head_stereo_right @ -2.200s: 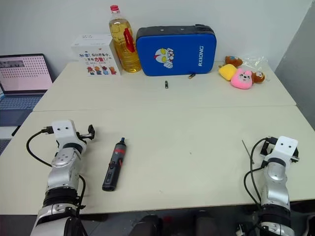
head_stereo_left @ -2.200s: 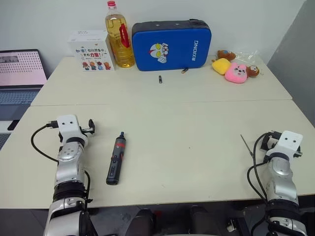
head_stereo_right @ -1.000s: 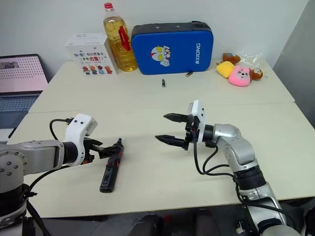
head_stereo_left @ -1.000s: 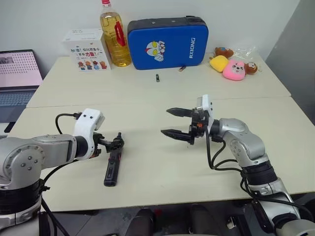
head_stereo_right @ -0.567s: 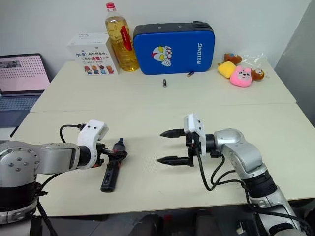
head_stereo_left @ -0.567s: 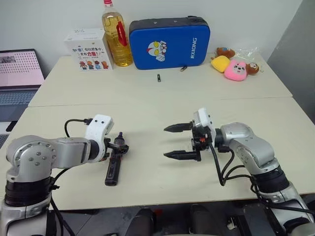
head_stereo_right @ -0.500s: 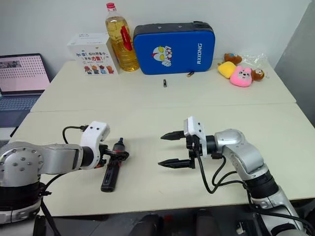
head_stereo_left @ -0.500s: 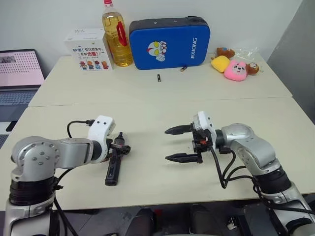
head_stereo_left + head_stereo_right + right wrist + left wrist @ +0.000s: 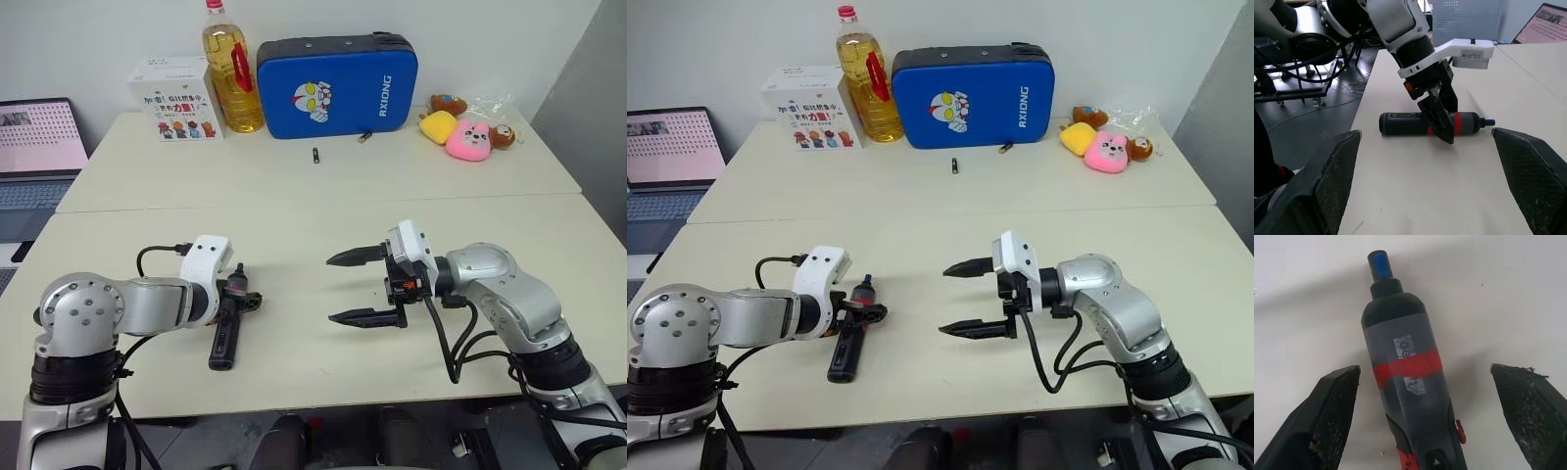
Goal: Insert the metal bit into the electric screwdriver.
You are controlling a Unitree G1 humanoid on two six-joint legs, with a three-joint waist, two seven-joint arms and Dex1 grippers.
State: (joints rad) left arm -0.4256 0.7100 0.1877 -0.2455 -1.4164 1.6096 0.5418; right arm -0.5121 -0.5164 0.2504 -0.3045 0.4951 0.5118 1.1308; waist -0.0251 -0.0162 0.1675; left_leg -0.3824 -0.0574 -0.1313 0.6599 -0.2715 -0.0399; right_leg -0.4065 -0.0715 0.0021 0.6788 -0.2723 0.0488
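Note:
The electric screwdriver (image 9: 224, 331), black with a red band, lies on the table at the front left, tip end pointing away from me. My left gripper (image 9: 241, 291) is open and straddles its tip end; in the left wrist view the screwdriver (image 9: 1406, 382) lies between the two fingers (image 9: 1327, 416), not touching them. My right gripper (image 9: 333, 290) hovers open and empty over the table's middle, pointing left toward the screwdriver (image 9: 1400, 123). The metal bit is out of view.
At the back stand a blue case (image 9: 338, 86), an oil bottle (image 9: 230, 73) and a white box (image 9: 176, 98), with plush toys (image 9: 460, 132) at the back right. A short dark bit (image 9: 316, 155) and a brass piece (image 9: 364, 138) lie before the case. A laptop (image 9: 34, 147) sits left.
My left gripper has sunk lower over the screwdriver's tip end and its wrist has rolled. My right gripper has moved out over the table's middle and turned. Both stay open.

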